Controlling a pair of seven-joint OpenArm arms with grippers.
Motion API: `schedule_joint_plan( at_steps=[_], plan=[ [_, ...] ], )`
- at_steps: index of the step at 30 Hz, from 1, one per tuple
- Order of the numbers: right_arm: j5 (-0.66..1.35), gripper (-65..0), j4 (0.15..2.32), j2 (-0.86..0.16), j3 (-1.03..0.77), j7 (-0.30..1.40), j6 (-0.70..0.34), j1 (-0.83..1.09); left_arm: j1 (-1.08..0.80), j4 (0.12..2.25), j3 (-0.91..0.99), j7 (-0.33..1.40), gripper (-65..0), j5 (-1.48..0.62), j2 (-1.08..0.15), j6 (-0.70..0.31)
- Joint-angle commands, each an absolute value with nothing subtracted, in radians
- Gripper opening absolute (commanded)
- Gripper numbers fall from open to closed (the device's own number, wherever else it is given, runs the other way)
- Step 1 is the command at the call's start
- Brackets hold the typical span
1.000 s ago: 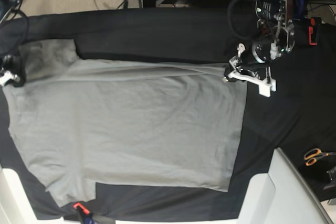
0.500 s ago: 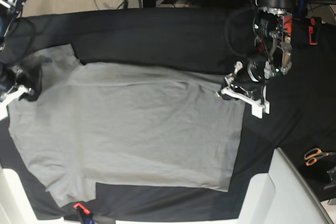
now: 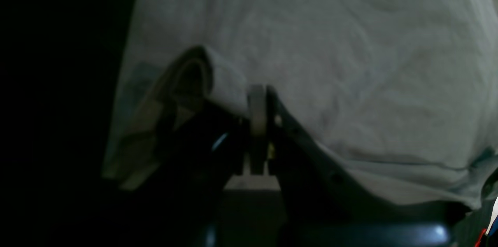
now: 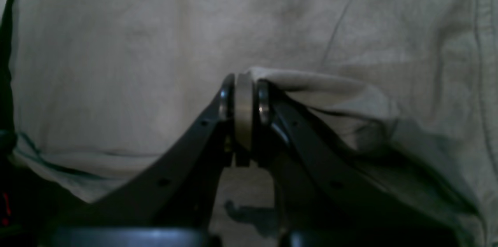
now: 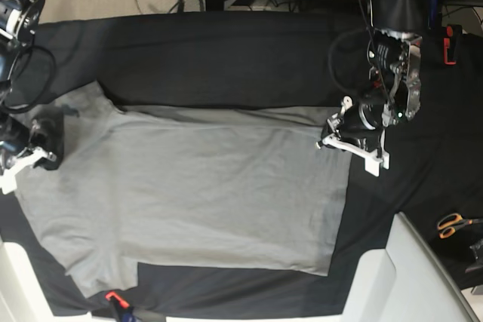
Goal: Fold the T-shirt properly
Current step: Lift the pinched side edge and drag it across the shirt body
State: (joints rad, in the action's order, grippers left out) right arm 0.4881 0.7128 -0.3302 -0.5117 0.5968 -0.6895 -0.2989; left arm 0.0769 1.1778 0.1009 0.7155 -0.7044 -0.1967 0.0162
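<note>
The T-shirt (image 5: 196, 186) is lying spread across the black cloth (image 5: 226, 58) covering the desk, with its far long edge doubled over toward the near side.

From the base view, the left hand (image 5: 332, 139) is sitting at the shirt's far corner on that view's right, and the right hand (image 5: 34, 157) is sitting at the shoulder end on that view's left. That view is too distant to show the jaws.

The wrist views are supplying that detail. In the left wrist view, the left hand (image 3: 257, 101) is clenched on a raised pinch of grey fabric (image 3: 330, 64), with the hem curling open just beside it. In the right wrist view, the right hand (image 4: 244, 97) is likewise clenched on a bunched ridge of shirt (image 4: 155, 44), and a stitched seam is running down that picture's right edge.

Only the base view is showing the surroundings: orange-handled scissors (image 5: 453, 224) lying on the cloth well apart from the shirt, and a red clip (image 5: 113, 297) at the near edge.
</note>
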Motion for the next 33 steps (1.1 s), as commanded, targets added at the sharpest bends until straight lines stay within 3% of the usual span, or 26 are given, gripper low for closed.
schedule_joint_plan(
  at_steps=[1, 9, 17, 23, 25, 28, 31, 33],
  plan=[
    [0.506, -64.8, 0.717, -0.352, -0.512, 0.562, -0.698, -0.331, 0.105, 1.179, 0.104, 0.7, -65.0, -0.705, -0.208, 0.01],
    [0.504, -64.8, 0.714, -0.349, -0.512, 0.481, -0.698, -0.335, 0.162, 1.142, 0.105, 0.696, -65.0, -0.515, -0.166, 0.005],
    [0.504, -64.2, 0.714, -0.349, -0.512, 0.472, -0.698, -0.352, 0.182, 1.141, 0.104, 0.687, -65.0, -0.503, -0.163, 0.005],
    [0.504, -63.2, 0.714, -0.349, -0.519, 0.464, -0.698, -0.357, 0.176, 1.132, 0.111, 0.582, -65.0, -0.504, -0.163, 0.008],
    [0.504, -58.2, 0.714, -0.349, -0.519, 0.432, -0.698, -0.355, 0.182, 1.106, 0.114, 0.553, -65.0, -0.509, -0.163, 0.01],
    [0.504, -43.2, 0.714, -0.349, -0.521, 0.412, -0.698, -0.351, 0.183, 1.086, 0.116, 0.489, -65.0, -0.512, -0.163, 0.01],
    [0.51, -26.7, 0.72, -0.351, -0.529, 0.398, -0.698, -0.334, 0.183, 1.086, 0.116, 0.438, -55.3, -0.512, -0.166, 0.01],
    [0.51, -21.6, 0.745, -0.348, -0.575, 0.394, -0.698, -0.323, 0.183, 1.095, 0.116, 0.427, -45.7, -0.512, -0.168, 0.01]
  ],
)
